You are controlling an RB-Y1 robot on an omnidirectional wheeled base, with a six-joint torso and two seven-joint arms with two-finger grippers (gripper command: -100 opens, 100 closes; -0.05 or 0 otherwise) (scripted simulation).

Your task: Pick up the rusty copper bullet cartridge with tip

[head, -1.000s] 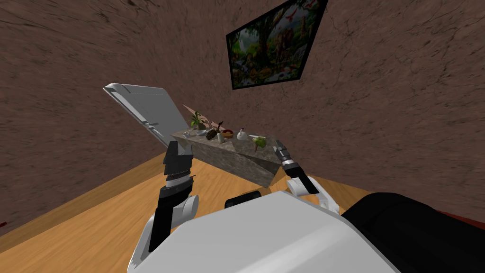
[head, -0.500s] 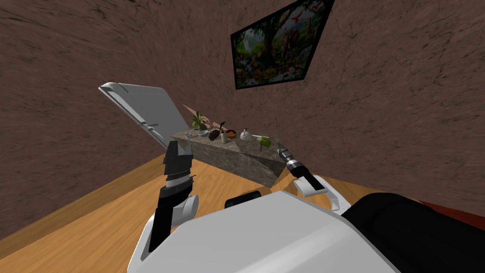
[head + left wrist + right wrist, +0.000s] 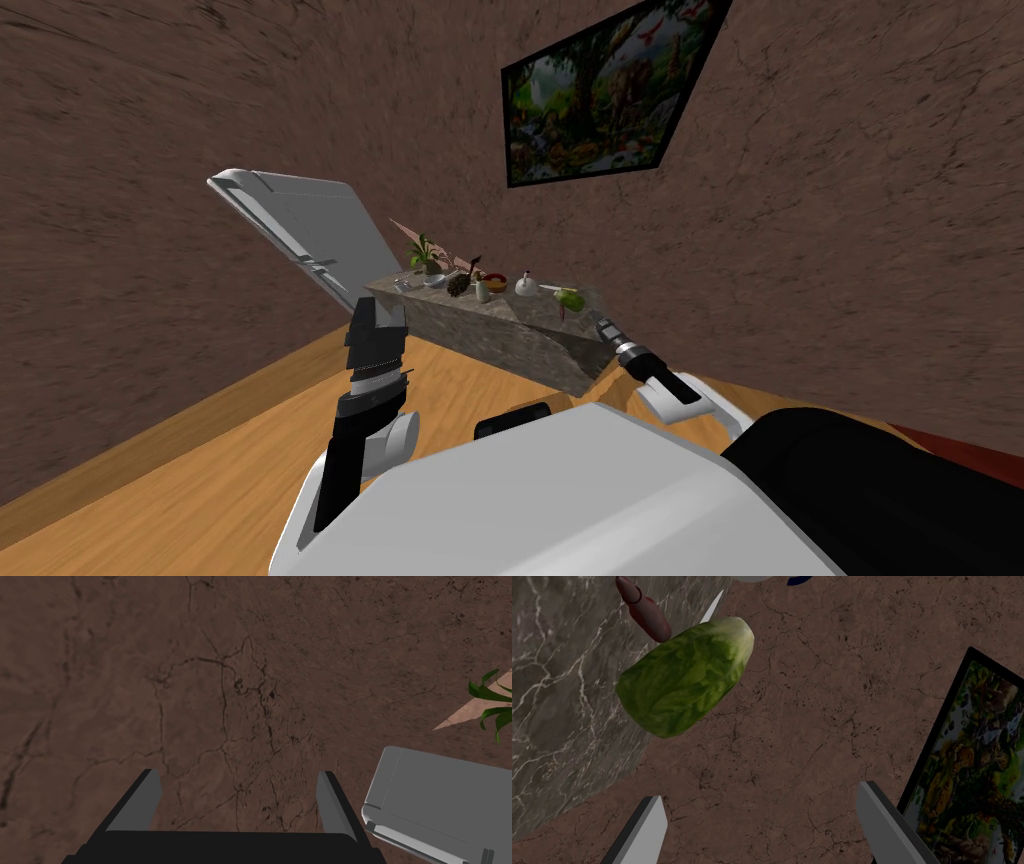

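Note:
The bullet cartridge (image 3: 643, 608) is a dark reddish-brown cylinder with a rounded tip, lying on the marble counter top (image 3: 557, 701) just beside a green lettuce head (image 3: 684, 678). My right gripper (image 3: 762, 826) is open, short of the lettuce and off the counter's edge, with nothing between its fingers. In the head view it hovers at the counter's near right corner (image 3: 603, 324), below the lettuce (image 3: 570, 297). My left gripper (image 3: 237, 801) is open and empty, raised in front of the counter's left end (image 3: 375, 318).
The grey marble counter (image 3: 500, 335) also carries a potted plant (image 3: 425, 255), a pine cone (image 3: 459, 285), a small bowl (image 3: 495, 283) and white vases. A grey flat panel (image 3: 300, 225) leans up behind its left end. A framed jungle picture (image 3: 600, 95) hangs on the brown wall.
My head view has swung a little, shifting the counter and picture rightwards. My right hand has sunk slightly toward the counter's near right corner. The left arm has not moved.

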